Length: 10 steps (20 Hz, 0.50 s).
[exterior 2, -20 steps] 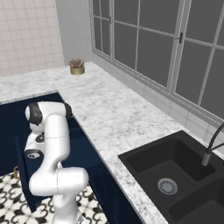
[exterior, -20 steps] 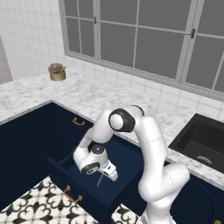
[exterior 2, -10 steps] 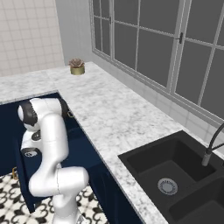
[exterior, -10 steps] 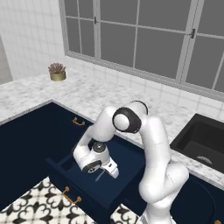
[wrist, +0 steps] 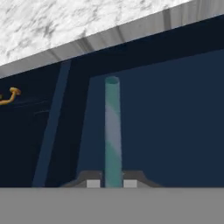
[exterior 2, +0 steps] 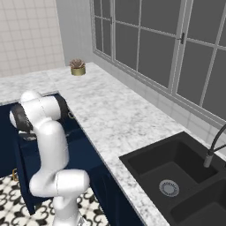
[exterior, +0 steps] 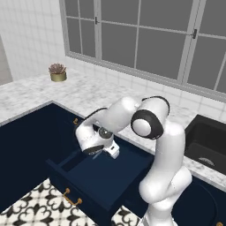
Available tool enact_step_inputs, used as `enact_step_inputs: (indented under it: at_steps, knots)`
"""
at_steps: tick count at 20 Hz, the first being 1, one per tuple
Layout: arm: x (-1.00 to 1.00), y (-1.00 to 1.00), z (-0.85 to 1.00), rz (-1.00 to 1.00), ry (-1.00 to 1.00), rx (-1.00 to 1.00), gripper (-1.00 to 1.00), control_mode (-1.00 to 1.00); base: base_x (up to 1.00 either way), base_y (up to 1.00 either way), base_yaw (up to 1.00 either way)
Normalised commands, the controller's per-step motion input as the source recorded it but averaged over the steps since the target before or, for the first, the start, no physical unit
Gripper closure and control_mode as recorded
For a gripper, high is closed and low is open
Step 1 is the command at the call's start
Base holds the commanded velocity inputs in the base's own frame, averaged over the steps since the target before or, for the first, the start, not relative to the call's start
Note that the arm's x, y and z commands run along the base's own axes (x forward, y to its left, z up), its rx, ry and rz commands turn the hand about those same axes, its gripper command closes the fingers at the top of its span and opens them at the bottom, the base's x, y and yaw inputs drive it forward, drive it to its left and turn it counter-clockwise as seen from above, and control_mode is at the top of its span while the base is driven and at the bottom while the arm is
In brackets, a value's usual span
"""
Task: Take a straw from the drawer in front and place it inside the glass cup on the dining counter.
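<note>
The navy drawer (exterior: 90, 183) stands pulled open below the marble worktop, its brass handle (exterior: 72, 198) facing the patterned floor. My gripper (exterior: 99, 149) hangs just above the drawer's open inside, at the end of the bent white arm. In the hand view the straw (wrist: 112, 131), a thin pale tube with a teal tint, stands up straight between the two fingertips, and my gripper (wrist: 112, 183) is shut on its lower end. Behind the straw lie the dark blue drawer wall and the worktop's edge. The glass cup and the dining counter are out of view.
The marble worktop (exterior: 88, 95) runs along the window wall, with a small potted plant (exterior: 57, 72) at its far left and a black sink (exterior 2: 176, 172) to the right. A gold cabinet handle (wrist: 8, 97) shows beside the drawer. Patterned floor (exterior: 39, 207) lies in front.
The hand has risen out of the drawer with the straw, and the arm's elbow has swung up and right. The jaws have closed a little more.
</note>
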Motion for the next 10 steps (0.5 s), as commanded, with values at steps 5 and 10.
enact_step_inputs:
  at_steps: [5,10]
  knots:
    - [0.13,-0.12,0.98,0.28,-0.61,0.13,1.0,-1.0,0.0,0.0,0.0]
    - [-0.25,-0.39,0.63,0.49,-0.73,0.0,1.0,-1.0,0.0,0.0,0.0]
